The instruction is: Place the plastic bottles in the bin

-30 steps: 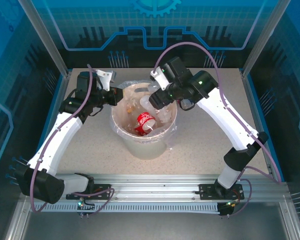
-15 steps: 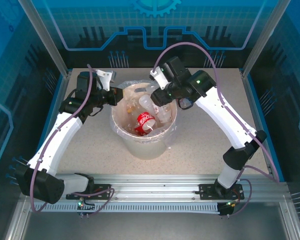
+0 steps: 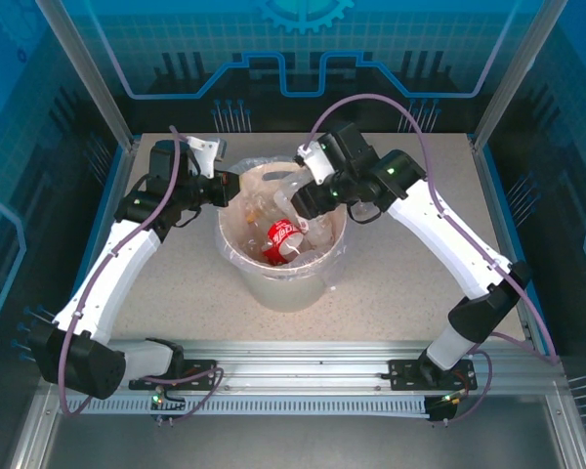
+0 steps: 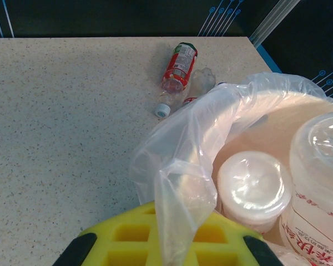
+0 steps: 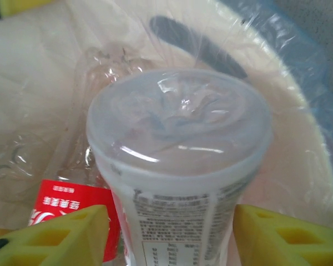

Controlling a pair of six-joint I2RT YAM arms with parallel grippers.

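Liner (image 4: 177, 160) pinched in L tool (image 4: 166, 235), R tool (image 5: 171, 233) straddling clear bottle (image 5: 177, 133), grip unclear.

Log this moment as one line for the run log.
left gripper: shut on liner | right gripper: over bin, clear bottle between jaws, grip unclear | table: red-label bottle lying outside bin

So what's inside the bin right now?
A red-labelled bottle and clear bottles lie in the bin; the right hand covers the far side, and the bottom is buried.
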